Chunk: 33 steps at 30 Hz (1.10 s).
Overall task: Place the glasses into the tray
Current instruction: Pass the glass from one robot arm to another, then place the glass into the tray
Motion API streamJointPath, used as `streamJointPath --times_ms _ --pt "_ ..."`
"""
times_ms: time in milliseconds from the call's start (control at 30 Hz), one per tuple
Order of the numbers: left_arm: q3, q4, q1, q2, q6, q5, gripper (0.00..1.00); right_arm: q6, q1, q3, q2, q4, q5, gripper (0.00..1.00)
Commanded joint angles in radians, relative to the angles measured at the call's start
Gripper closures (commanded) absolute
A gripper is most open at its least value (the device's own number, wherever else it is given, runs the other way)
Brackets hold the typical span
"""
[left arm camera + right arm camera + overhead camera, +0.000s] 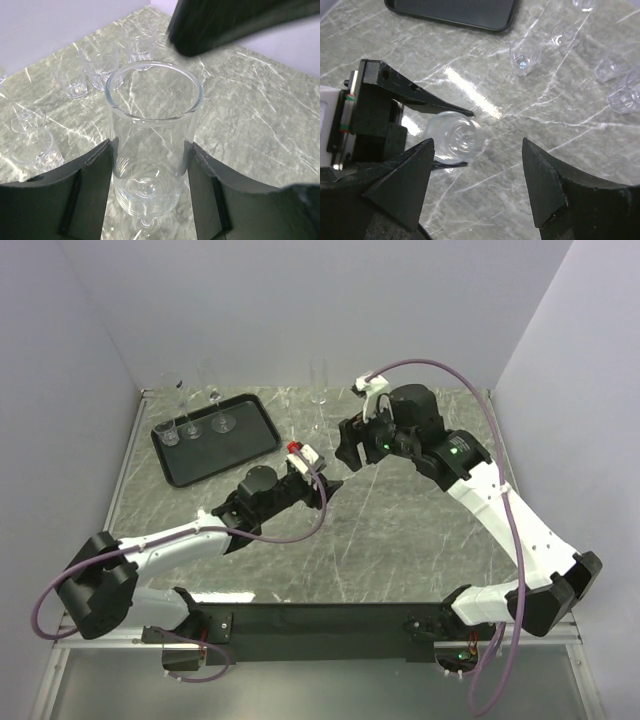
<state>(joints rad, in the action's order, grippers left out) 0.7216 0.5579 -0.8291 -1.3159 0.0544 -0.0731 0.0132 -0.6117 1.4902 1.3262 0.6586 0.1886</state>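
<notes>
My left gripper (150, 152) is shut on a clear stemmed glass (152, 120); both black pads press its bowl. In the top view this gripper (326, 483) is at mid-table, right of the black tray (258, 445). The tray holds a short tumbler (168, 432), a flute (190, 423) and a stemmed glass (222, 420). My right gripper (477, 182) is open and empty, hovering just above the held glass (456, 137). It shows in the top view (350, 452) too. I cannot tell whether the glass's foot touches the table.
Several loose glasses (102, 67) stand on the marble table beyond the held one, and show in the right wrist view (525, 55) too. A tall flute (318, 400) stands near the back wall. The tray's corner (470, 12) lies to the left of the left fingers (420, 97).
</notes>
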Motion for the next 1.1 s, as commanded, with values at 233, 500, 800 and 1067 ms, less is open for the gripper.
streamJointPath --times_ms 233,500,800,1067 --pt "-0.037 -0.051 0.002 0.207 0.007 0.070 0.50 0.050 0.233 -0.034 -0.169 -0.054 0.144 0.23" --pt "-0.068 -0.148 0.076 0.325 -0.039 0.167 0.50 0.039 0.417 -0.209 -0.298 -0.155 0.250 0.20" --pt "-0.060 -0.138 0.315 0.359 -0.013 0.173 0.50 0.033 0.526 -0.335 -0.334 -0.217 0.305 0.20" --pt "0.002 -0.033 0.473 0.235 0.019 0.159 0.50 0.025 0.583 -0.395 -0.346 -0.261 0.354 0.20"
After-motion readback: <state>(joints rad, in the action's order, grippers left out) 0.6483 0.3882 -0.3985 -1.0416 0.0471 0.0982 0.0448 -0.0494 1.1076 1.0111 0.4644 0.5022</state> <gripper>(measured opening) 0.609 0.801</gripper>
